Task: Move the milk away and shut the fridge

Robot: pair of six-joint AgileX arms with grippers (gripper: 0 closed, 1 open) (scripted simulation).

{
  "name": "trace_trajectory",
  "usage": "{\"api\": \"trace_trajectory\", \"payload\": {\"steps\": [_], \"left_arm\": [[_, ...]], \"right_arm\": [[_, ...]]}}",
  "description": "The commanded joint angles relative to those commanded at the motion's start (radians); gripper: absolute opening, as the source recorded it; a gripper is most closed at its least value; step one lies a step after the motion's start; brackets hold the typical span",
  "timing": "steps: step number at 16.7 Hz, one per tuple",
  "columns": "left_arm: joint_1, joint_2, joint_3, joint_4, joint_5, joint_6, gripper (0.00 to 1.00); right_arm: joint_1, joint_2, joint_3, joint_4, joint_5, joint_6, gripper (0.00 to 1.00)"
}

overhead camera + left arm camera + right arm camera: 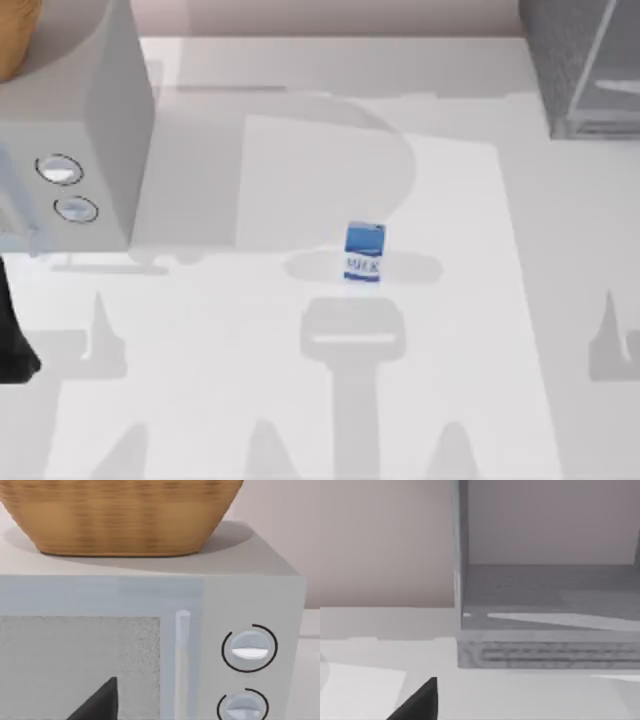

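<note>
White counter (300, 400) beneath me, viewed from above; a paler rectangular patch lies across its middle, crossed by soft grey shadows, several of them narrow and pointed along the near edge. A pinkish-beige wall (330, 15) bounds the counter's far side. At the left of the counter stands a light grey box (100, 120) with two round dials (66, 188) on its front. My left wrist view faces this box, its glazed door panel (80, 665) speckled grey, and a woven tan basket (120, 515) rests on its top. Light is even and diffuse.
</note>
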Motion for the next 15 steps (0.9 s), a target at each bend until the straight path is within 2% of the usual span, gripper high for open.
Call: {"api": "trace_trajectory", "payload": {"steps": [3, 6, 9, 15], "left_arm": [[0.0, 0.0, 0.0, 0.0, 0.0, 0.0, 1.0], [0.0, 0.0, 0.0, 0.0, 0.0, 0.0, 1.0], [0.0, 0.0, 0.0, 0.0, 0.0, 0.0, 1.0], [0.0, 0.0, 0.0, 0.0, 0.0, 0.0, 1.0]], "right_arm": [[0.012, 0.01, 0.001, 0.012, 0.013, 0.001, 1.0], [0.099, 0.086, 0.006, 0.088, 0.106, 0.003, 1.0], [0.257, 0.219, 0.011, 0.216, 0.261, 0.006, 1.0], [0.646, 0.539, 0.019, 0.515, 0.642, 0.008, 1.0]]}}
